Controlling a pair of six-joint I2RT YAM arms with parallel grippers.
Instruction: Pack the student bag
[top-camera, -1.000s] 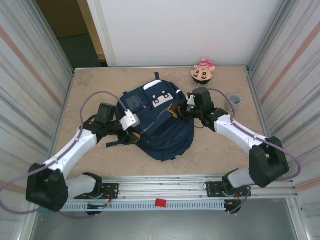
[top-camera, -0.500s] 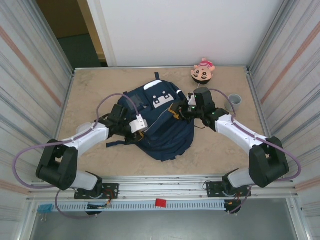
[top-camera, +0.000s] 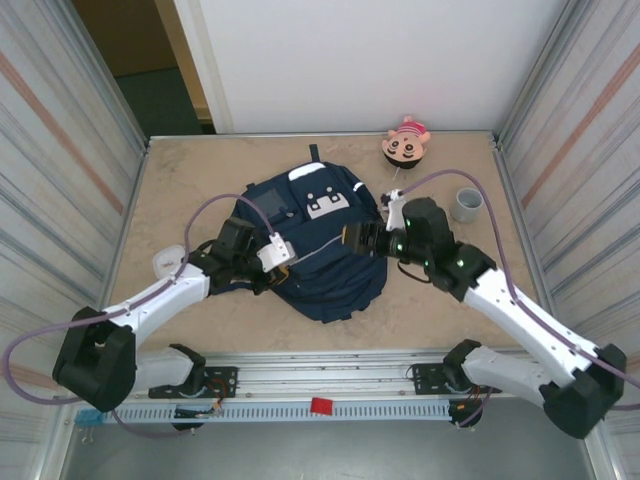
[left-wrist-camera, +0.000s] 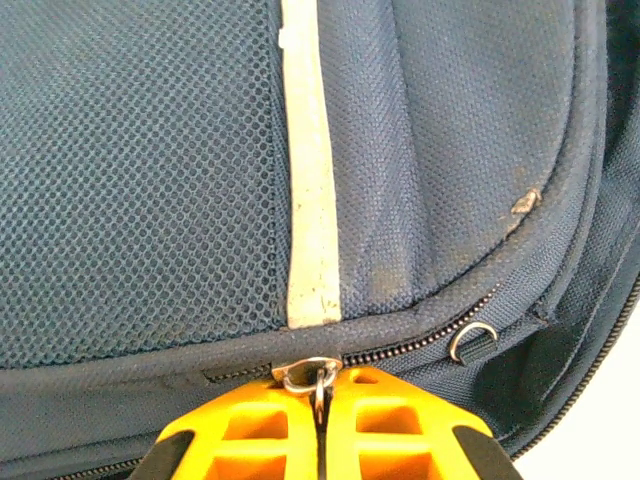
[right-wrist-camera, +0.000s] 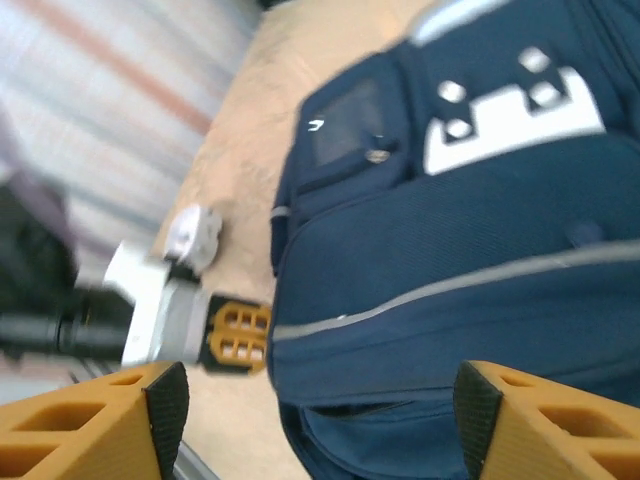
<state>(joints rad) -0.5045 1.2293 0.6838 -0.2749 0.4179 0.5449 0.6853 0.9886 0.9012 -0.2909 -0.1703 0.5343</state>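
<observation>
- Left fingers (left-wrist-camera: 250, 430) are clenched on the metal zipper pull (left-wrist-camera: 305, 374) of the navy student bag (top-camera: 320, 240).
- Right fingers (right-wrist-camera: 545, 425) are spread apart, released, over the bag's side.

Blur smears the right wrist view, whose bottom corners crop the right tool (right-wrist-camera: 318, 398). The student bag (left-wrist-camera: 150, 170) overruns the left wrist frame; the left tool's (left-wrist-camera: 320, 388) fingers (left-wrist-camera: 250, 430) half hide the zipper pull (left-wrist-camera: 316, 374). A white lump (top-camera: 168, 262) is too small to name.
</observation>
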